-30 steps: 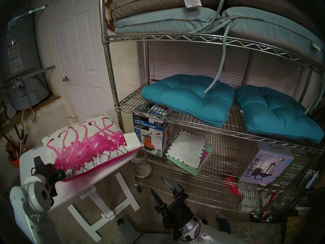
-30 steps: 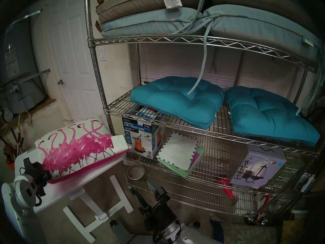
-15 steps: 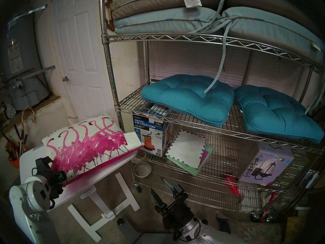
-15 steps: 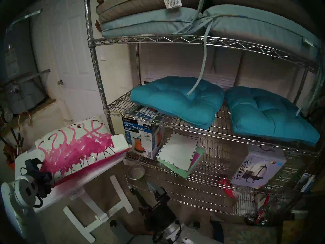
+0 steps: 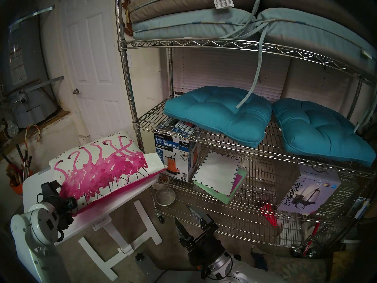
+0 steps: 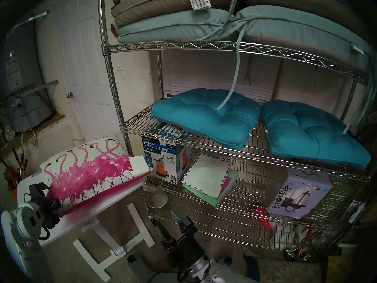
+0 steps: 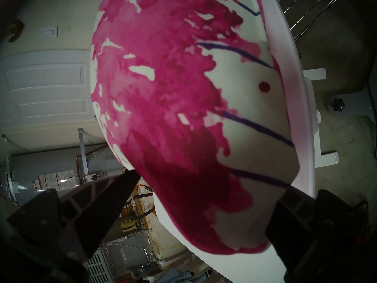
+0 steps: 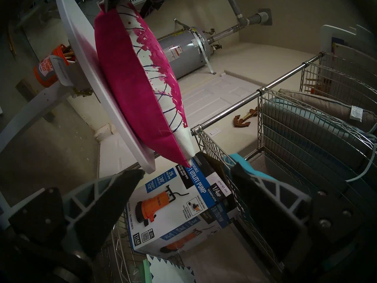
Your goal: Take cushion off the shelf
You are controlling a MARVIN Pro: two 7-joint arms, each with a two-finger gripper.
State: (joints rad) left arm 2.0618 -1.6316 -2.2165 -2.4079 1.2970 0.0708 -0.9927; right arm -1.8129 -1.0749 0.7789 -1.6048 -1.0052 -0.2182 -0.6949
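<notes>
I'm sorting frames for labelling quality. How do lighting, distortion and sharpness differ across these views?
Head views: dim, dark fisheye rim, the shelf rails bowed, the cushion sharp. Left wrist view: turned on its side, cushion fills the frame, left gripper fingers in dark shadow. Right wrist view: also tilted, pump box print crisp, corners murky.

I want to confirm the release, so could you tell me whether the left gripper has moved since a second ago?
Yes. The left gripper has opened its jaws and shifted slightly right along the small white table, at the corner of the cushion.
</notes>
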